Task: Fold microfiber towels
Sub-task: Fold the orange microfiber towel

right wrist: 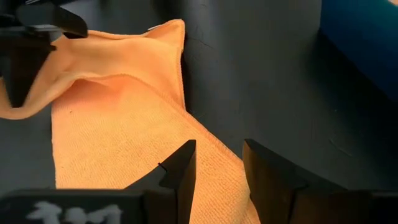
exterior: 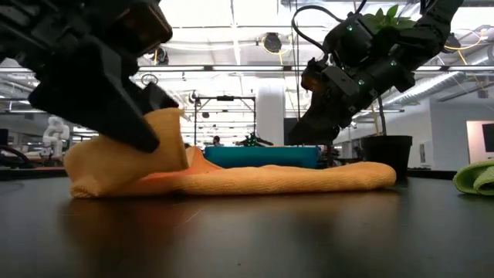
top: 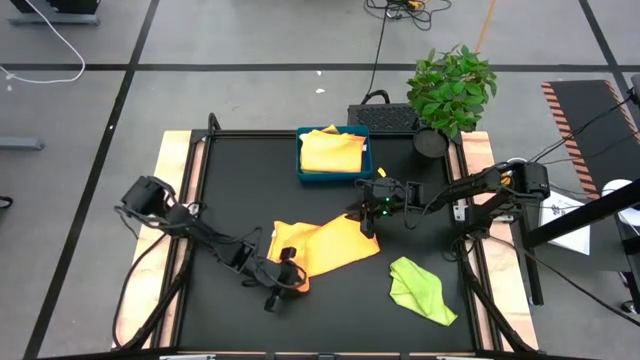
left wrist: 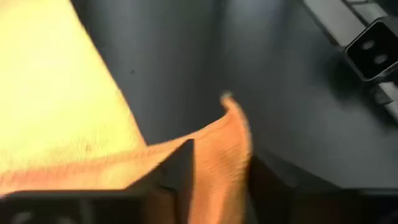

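On the left, the left gripper point(top: 285, 275) pinches a raised corner of the orange-yellow towel point(top: 322, 246), which lies part-folded mid-table on the black mat point(top: 235, 180). Just beyond it, the right gripper point(top: 368, 215) hangs over the towel's far edge, its fingers point(right wrist: 180, 171) parted and holding nothing. Behind sits the blue tray point(top: 306, 172) with a pale yellow towel point(top: 332, 150) inside. Far right lies a crumpled lime green towel point(top: 421, 288).

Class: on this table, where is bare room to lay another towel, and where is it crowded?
Free: the mat left of the tray, behind the orange towel. Crowded: the middle, around both tools, and the front right by the green towel.
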Tool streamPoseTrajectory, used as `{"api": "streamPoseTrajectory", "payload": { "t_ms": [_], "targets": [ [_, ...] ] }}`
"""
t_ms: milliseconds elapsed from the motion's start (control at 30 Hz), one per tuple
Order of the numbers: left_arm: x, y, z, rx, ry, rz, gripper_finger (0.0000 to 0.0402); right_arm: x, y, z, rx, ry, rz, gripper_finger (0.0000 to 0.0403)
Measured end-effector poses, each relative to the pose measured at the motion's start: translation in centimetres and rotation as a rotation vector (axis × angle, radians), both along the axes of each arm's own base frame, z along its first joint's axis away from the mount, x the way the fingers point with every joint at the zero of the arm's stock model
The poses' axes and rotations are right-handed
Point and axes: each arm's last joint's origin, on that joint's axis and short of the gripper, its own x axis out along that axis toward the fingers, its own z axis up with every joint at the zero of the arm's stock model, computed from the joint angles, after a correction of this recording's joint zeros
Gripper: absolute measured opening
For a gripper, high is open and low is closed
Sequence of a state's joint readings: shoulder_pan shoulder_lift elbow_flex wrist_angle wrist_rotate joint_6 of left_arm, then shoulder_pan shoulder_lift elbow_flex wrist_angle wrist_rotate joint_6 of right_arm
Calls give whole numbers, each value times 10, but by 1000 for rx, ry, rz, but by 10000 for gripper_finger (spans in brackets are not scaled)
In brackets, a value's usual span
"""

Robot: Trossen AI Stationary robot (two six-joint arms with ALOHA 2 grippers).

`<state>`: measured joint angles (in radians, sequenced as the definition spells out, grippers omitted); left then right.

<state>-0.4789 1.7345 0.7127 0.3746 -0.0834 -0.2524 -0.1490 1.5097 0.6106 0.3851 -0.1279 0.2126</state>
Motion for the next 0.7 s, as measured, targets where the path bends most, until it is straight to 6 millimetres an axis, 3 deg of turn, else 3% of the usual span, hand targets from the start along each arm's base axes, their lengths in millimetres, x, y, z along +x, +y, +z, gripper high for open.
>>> {"api": "streamPoseTrajectory", "payload": {
  "t_ms": [133,200,433,700],
  "targets": [
    [-1,0,7,21,-29,-33,36,-1,1,-1,-12,2,13,126],
    [-3,0,13,12,-41,-65,11,-3,2,-4,-11,12,17,126],
    [-13,-2,25,45,-25,-155,5,-17,5,-24,185,99,-85,126],
    [-12,1,24,60,-20,-153,6,-25,6,-35,242,141,-123,126]
  ]
}}
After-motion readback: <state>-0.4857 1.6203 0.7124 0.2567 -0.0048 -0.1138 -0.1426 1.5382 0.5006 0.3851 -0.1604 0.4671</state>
